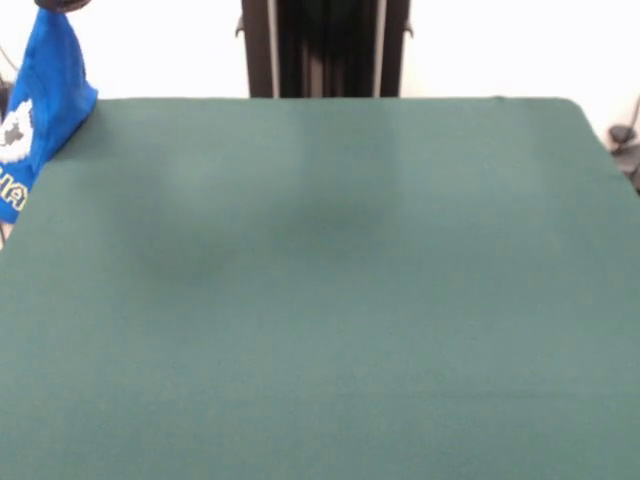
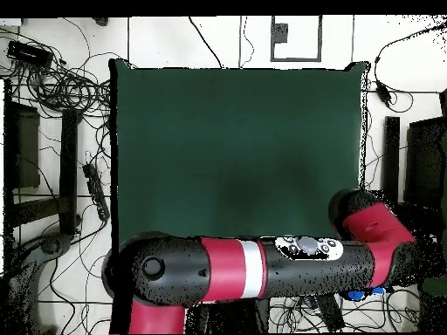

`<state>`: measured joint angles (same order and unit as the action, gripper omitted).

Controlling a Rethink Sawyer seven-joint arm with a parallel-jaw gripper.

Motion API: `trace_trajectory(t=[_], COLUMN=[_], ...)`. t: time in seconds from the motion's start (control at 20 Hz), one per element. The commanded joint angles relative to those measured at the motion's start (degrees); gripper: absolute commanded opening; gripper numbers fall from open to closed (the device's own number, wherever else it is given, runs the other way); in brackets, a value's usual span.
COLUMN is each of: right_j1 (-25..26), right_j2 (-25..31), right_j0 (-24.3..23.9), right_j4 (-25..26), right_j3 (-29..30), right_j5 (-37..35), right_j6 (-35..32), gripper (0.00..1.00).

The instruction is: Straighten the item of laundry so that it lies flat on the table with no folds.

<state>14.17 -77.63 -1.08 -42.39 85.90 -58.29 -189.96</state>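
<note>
One blue shirt (image 1: 42, 105) hangs under the dark pincer (image 1: 62, 4), off the green counter's (image 1: 330, 300) corner. The pincer looks like it is holding the shirt's top.

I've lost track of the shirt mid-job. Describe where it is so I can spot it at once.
Start from the dark green table in the front view and go to its far corner at the picture's top left. There the blue shirt hangs bunched from something dark at the top edge, off that corner. It is the only bright blue thing, with a white graphic and yellowish letters.
</note>
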Motion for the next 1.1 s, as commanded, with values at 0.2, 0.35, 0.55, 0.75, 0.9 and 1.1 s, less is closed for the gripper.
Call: trace_trajectory(t=[0.2,0.35,0.55,0.75,0.9,1.1], right_j1=[2.1,1.9,1.2,-0.2,-0.2,-0.2], right_j2=[11.4,13.4,16.6,19.4,20.6,22.5], right_j0=[4.2,5.4,7.1,9.4,11.5,14.7], right_j4=[-8.0,-9.5,-12.2,-12.7,-13.3,-14.0], right_j3=[-9.5,-8.9,-7.3,-4.1,-2.3,-0.2], right_j5=[-15.0,-15.7,-14.6,-11.6,-10.4,-10.4], right_j6=[-29.3,-31.2,-33.8,-32.1,-34.1,-36.4], gripper=[0.00,0.00,0.00,0.00,0.00,0.00])
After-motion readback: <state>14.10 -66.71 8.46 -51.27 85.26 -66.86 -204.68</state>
